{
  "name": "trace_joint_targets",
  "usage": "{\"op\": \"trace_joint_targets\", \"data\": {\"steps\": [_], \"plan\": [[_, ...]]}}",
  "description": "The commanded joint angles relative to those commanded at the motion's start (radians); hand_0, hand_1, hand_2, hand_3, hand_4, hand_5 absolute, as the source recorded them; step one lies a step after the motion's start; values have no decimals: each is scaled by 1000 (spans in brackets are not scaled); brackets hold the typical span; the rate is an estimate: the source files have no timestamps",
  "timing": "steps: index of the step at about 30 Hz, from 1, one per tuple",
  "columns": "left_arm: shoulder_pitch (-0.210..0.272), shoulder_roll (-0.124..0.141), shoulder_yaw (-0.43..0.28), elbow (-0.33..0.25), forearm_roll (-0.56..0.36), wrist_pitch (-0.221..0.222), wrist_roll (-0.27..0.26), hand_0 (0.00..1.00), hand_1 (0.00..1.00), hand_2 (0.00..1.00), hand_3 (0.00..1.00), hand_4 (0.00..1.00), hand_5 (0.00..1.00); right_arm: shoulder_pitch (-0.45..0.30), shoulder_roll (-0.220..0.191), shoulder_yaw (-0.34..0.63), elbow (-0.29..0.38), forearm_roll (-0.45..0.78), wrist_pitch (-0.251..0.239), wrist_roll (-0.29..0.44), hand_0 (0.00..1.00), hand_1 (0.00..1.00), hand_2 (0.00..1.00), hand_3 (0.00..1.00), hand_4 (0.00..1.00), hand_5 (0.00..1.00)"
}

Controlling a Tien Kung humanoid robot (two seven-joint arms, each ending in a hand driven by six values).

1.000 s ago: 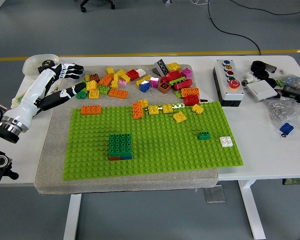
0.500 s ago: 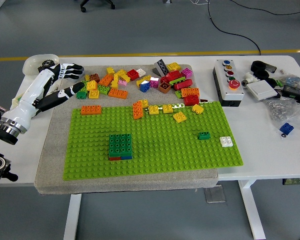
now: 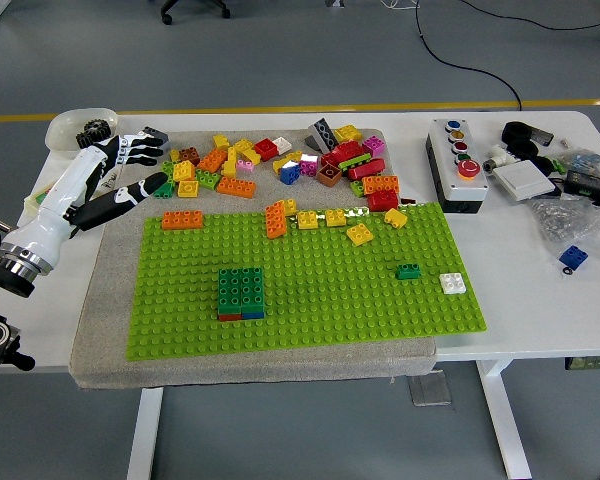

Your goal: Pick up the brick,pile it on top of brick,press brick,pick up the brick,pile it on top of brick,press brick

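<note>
A dark green brick stack (image 3: 240, 292) with red and blue bricks under it stands on the light green baseplate (image 3: 320, 310), left of centre. An orange brick (image 3: 183, 219) sits at the plate's far left corner. Loose bricks of many colours lie in a pile (image 3: 280, 165) beyond the plate's far edge. My left hand (image 3: 145, 166) hovers at the pile's left end, fingers spread, holding nothing. A green brick (image 3: 163, 188) lies just off its thumb tip. The right arm is out of view.
A small green brick (image 3: 409, 271) and a white brick (image 3: 453, 283) sit on the plate's right side. A button box (image 3: 458, 165) and assorted clutter (image 3: 555, 180) fill the table's right. A white bowl (image 3: 75, 125) stands behind my left hand.
My left arm has stayed almost still. No brick has moved.
</note>
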Motion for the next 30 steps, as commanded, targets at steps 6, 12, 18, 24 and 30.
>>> {"op": "trace_joint_targets", "data": {"steps": [6,12,18,24,30], "plan": [[-7,1,-4,2,-1,-2,2,864,723,749,775,998,750,-3,4,7,0,0,1,-3,738,638,714,634,849,423],[-19,4,-1,6,-1,-4,4,862,723,750,775,998,752,-10,6,17,0,0,0,-5,738,637,714,634,848,423],[-35,10,-2,12,-3,-4,5,861,723,750,776,998,752,-10,4,21,0,0,0,-5,738,637,713,633,848,424],[-44,7,-2,16,-3,-5,5,860,722,750,776,998,751,-9,4,20,0,0,3,-5,738,637,713,633,849,425],[-46,9,-2,18,-4,-4,5,860,722,750,776,998,751,-10,6,21,0,0,5,-4,738,637,712,632,849,426]]}}
